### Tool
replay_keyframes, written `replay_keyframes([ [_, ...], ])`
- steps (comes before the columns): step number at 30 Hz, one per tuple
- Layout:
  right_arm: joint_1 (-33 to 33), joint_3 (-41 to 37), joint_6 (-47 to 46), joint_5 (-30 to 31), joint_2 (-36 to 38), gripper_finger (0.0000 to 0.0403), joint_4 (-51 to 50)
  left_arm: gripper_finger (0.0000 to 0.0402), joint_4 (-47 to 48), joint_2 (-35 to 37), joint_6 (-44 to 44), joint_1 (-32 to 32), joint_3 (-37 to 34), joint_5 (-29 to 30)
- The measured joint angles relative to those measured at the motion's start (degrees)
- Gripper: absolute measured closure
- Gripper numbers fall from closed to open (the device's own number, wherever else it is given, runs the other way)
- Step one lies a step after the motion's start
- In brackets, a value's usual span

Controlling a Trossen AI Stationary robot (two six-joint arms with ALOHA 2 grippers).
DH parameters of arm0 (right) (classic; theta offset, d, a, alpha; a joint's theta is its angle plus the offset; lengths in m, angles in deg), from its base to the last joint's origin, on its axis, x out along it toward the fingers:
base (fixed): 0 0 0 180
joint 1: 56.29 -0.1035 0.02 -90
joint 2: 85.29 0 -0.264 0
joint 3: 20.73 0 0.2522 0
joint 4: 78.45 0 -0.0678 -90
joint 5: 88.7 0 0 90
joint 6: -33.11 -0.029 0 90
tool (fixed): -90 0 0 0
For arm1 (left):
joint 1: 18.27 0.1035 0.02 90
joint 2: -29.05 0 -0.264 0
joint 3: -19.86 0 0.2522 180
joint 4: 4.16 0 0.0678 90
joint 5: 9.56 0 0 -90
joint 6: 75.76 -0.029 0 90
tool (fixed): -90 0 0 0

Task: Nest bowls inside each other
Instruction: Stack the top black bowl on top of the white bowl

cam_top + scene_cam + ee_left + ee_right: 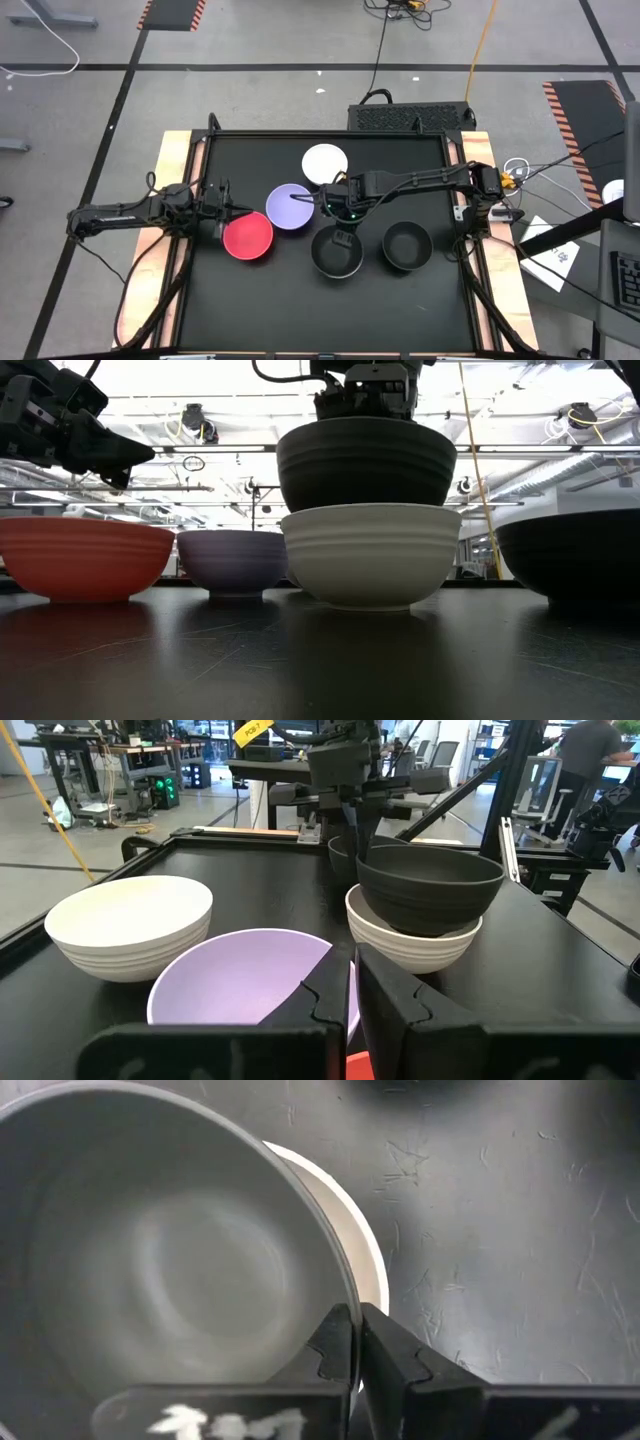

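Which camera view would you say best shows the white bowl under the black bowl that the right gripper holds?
The low view: the white bowl shows whole from the side, with the held black bowl just above it. The left wrist view shows its rim and wall, the right wrist view only a white crescent. In the high view the black bowl covers it.

I can read almost nothing here. A small yellow tag [252, 730] at the top middle of my left wrist view carries dark print, too small for me to make out. A white smeared marking [225, 1420] sits on my right tool's dark body at the bottom of its wrist view, illegible.
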Motion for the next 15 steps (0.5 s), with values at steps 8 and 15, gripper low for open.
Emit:
replay_keyframes([
  [8, 0.0, 0.0, -0.2, 1.2, 0.0, 0.0403, -1.5, 0.0376, 0.0, 0.0, 0.1, 0.0, 0.0, -0.3],
  [15, 0.0, 0.0, 1.2, 1.2, 0.0, 0.0403, 0.2, 0.0376, 0.0, 0.0, 0.1, 0.0, 0.0, -0.3],
])
